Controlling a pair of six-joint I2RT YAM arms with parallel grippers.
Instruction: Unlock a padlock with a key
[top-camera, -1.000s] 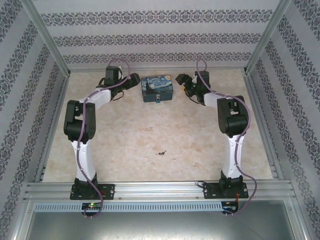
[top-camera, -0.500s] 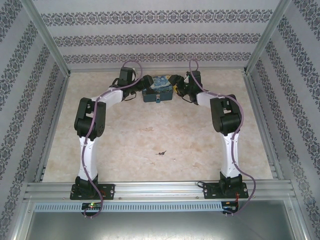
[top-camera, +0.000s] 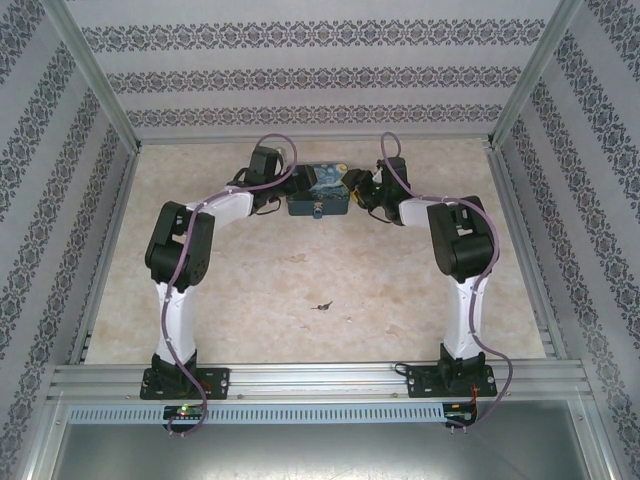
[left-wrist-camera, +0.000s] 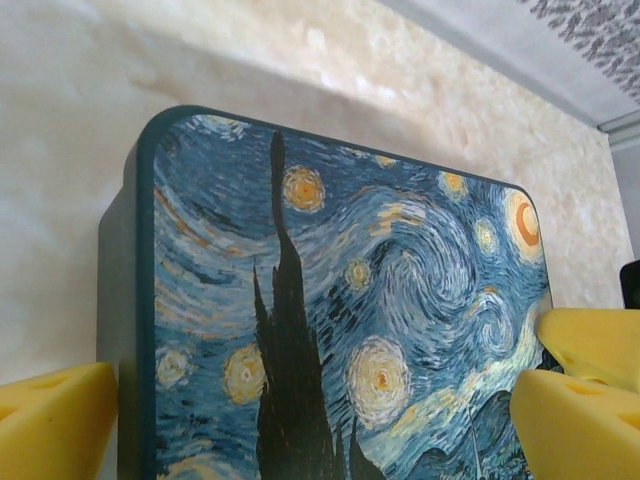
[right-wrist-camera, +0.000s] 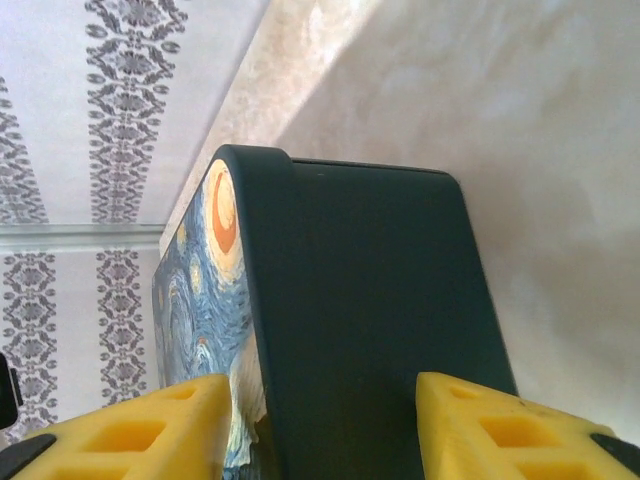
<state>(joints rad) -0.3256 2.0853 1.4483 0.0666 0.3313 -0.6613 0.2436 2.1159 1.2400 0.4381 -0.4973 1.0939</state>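
Within the last second both arms have swung inward to upper centre. The left gripper (top-camera: 284, 188), fingers spread wide, now reaches over the tin (top-camera: 320, 180). The padlock (top-camera: 316, 209) hangs on the tin's near face, and the key (top-camera: 322, 305) (a dark speck, mid-frame) lies untouched. The right gripper (top-camera: 352, 186), half open, straddles the tin's right end. This looks like moving the tin toward the front; unlocking has not begun.

No words, numbers or brand marks can be read anywhere from where I stand. The tin (left-wrist-camera: 350, 320) carries a painted swirling night sky on its lid, without lettering. The walls (top-camera: 320, 75) around the counter (top-camera: 330, 270) bear a repeating ornamental pattern, not writing.
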